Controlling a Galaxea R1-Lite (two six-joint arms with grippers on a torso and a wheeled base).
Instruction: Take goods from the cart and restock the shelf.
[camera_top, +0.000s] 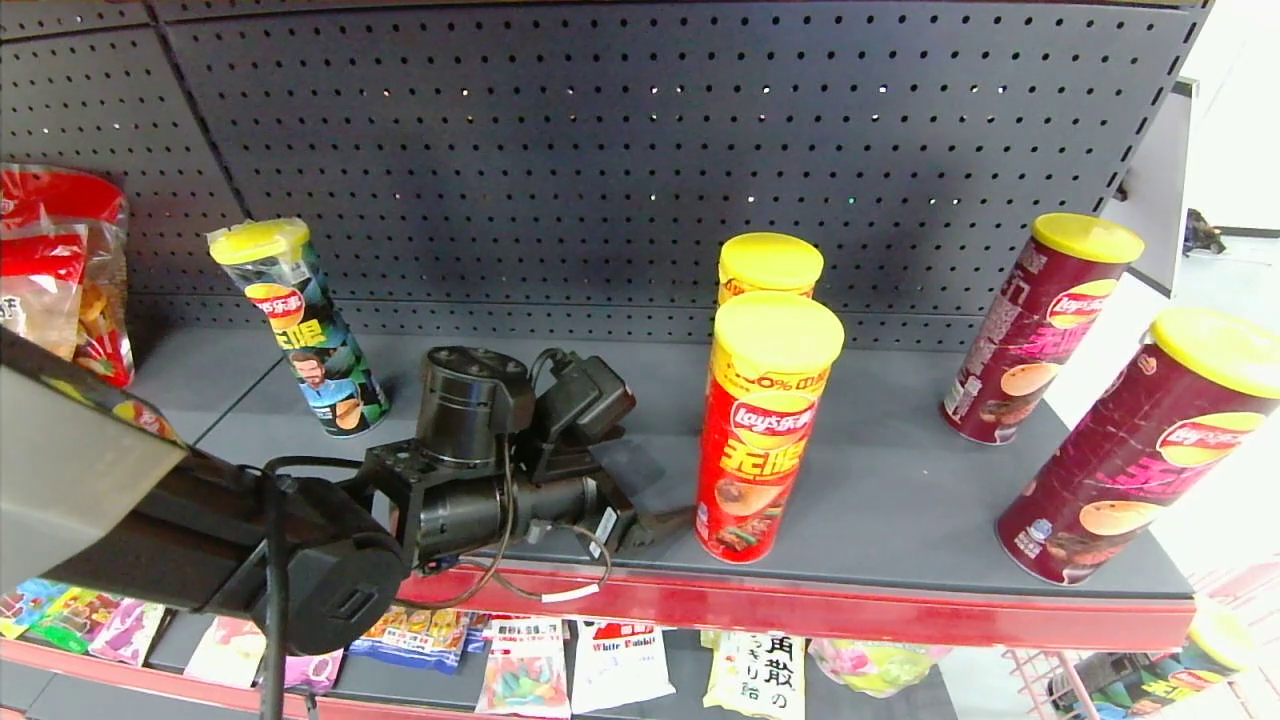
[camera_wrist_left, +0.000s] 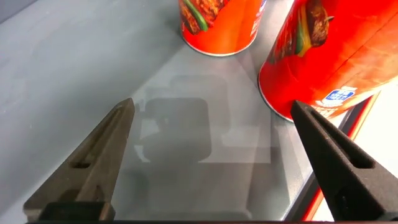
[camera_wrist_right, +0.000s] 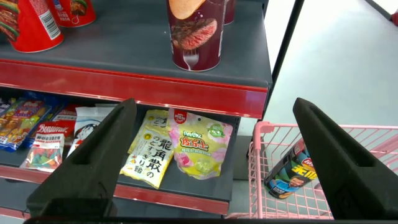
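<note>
Pink wire cart (camera_wrist_right: 323, 133) holds one dark cylindrical can (camera_wrist_right: 291, 175), lying tilted. Grey shelf (camera_top: 890, 500), red-edged, carries an upright red can (camera_top: 760, 430) with a yellow lid. Left hand (camera_wrist_left: 211, 106) spread wide, empty, beside it. Right hand (camera_wrist_right: 214, 102) likewise, near the cart.

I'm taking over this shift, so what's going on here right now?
The robot is restocking chip cans. Its left gripper is open and empty, low over the shelf beside the front red can, which stands upright near the shelf's edge. The right gripper, also open and empty, looks toward the pink cart, where one dark can sits.
</note>
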